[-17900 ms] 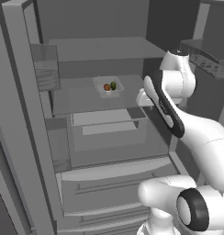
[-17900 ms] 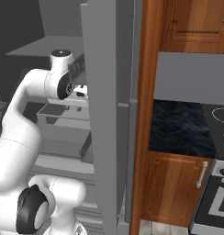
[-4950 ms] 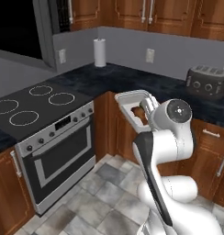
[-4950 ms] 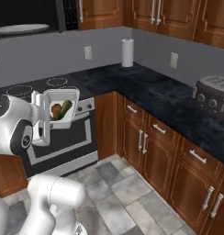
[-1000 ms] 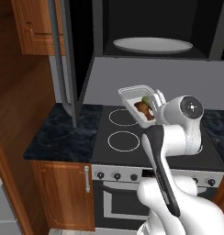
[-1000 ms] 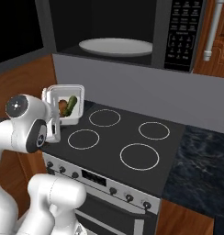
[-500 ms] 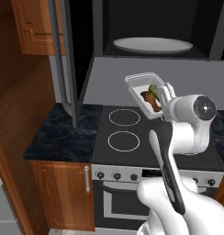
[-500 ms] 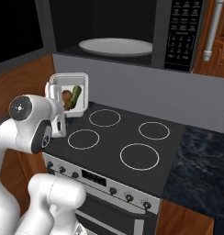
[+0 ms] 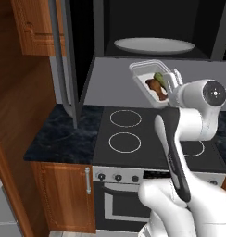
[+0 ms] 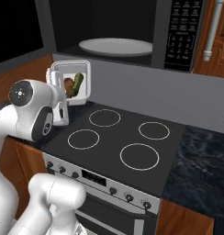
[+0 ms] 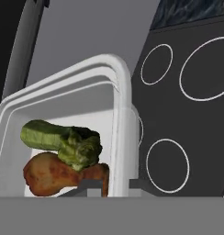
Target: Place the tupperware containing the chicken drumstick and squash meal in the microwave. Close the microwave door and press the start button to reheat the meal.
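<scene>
Since half a second earlier the arm had lifted and swung the tupperware (image 9: 151,79) further toward the wall, keeping its tilt about the same. In the left base view, the open microwave door (image 9: 64,55) stood at the left, edge-on. Right of it the microwave (image 9: 156,28) gaped, its pale round turntable plate (image 9: 154,45) inside. Below that opening the tray hung tilted above the black cooktop (image 9: 147,139), with the chicken drumstick (image 9: 156,87) and the squash (image 9: 159,77) lying touching inside it. The gripper (image 9: 172,82) was nearly closed, its jaws pinching the tray's right rim. In the hand view the squash (image 11: 63,142) rested on top of the drumstick (image 11: 58,176).
</scene>
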Available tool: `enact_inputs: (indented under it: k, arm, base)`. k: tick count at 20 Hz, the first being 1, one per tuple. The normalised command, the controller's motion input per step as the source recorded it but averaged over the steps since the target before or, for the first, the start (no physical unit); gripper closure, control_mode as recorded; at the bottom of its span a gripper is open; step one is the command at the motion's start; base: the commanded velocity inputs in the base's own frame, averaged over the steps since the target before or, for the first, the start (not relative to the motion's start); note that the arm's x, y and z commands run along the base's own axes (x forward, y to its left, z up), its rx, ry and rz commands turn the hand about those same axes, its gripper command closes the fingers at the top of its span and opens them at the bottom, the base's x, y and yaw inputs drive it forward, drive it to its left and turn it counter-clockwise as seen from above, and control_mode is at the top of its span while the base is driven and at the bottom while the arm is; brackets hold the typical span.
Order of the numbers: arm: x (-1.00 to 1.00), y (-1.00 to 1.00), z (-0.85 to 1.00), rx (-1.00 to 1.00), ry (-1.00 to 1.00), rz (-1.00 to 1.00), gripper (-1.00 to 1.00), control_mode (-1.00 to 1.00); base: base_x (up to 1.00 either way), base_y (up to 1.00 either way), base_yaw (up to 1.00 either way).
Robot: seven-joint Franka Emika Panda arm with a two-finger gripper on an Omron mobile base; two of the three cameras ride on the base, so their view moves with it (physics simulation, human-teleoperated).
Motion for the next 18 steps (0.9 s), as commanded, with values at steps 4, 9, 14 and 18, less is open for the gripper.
enact_inputs:
  k: [4, 9, 14, 18]
  arm:
    - [0.07, -0.21, 0.34, -0.07, -0.02, 0.0, 1.0, -1.0]
    - [0.16, -0.4, 0.34, -0.11, 0.0, 0.0, 1.0, -1.0]
    - [0.19, -0.38, 0.39, -0.11, 0.0, 0.0, 1.0, -1.0]
    - [0.3, -0.2, 0.47, -0.06, 0.0, 0.0, 1.0, -1.0]
  base:
    - [0.0, 0.0, 0.0]
    - [0.0, 0.0, 0.0]
    - [0.0, 0.0, 0.0]
    - [0.0, 0.0, 0.0]
